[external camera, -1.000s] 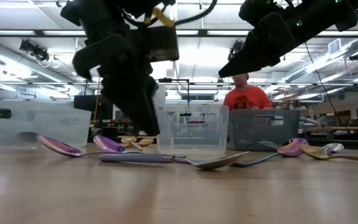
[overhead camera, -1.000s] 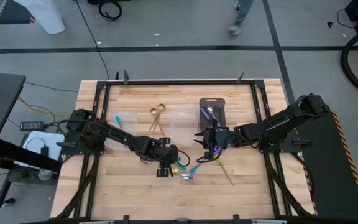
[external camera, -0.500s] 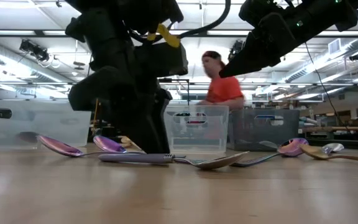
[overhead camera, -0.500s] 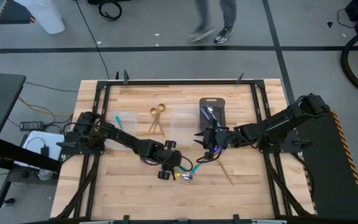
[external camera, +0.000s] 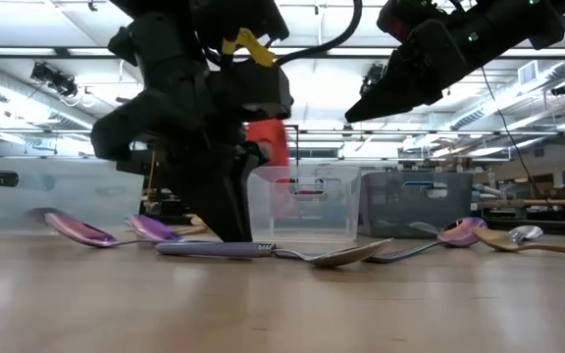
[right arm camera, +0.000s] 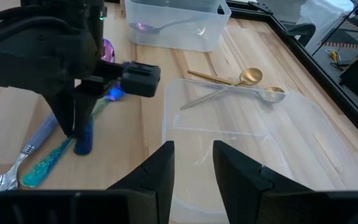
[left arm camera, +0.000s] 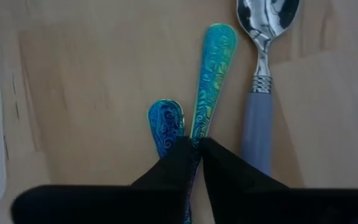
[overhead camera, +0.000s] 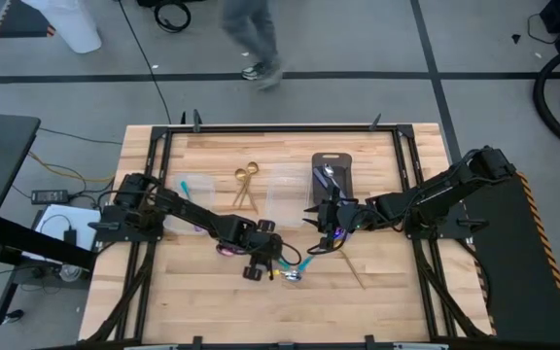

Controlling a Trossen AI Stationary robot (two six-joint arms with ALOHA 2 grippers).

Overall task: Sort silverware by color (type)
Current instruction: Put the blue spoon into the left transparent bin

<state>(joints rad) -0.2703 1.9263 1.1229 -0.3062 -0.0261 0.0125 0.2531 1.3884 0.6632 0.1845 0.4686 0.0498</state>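
My left gripper (overhead camera: 265, 264) is down at the table's near middle, shut on a teal-handled iridescent utensil (left arm camera: 211, 81). Beside that handle lie a shorter blue handle (left arm camera: 166, 121) and a silver spoon with a lilac handle (left arm camera: 260, 93). All lie flat on the wood. Two purple spoons (external camera: 81, 232) rest on the table farther off. My right gripper (right arm camera: 191, 165) hangs open above a clear container (right arm camera: 247, 130), nothing between its fingers. It shows in the high view (overhead camera: 324, 216) near the dark tray (overhead camera: 336, 160). My left gripper pinches the teal handle (left arm camera: 197, 138) between its two fingers, back from the handle's rounded free end. The fingers come steeply from above and stand across the handle. The utensil lies flat on the table.
Gold utensils (overhead camera: 246, 185) lie at the far middle between two clear containers (overhead camera: 194, 187) (overhead camera: 285, 194). Another gold piece (overhead camera: 353, 267) lies to the near right. The dark tray holds silver pieces. A person walks on the floor beyond the table.
My left gripper has sunk onto the table and rolled about its own line. In the low view the two purple spoons have shifted slightly along the table. A person has walked past behind the table.
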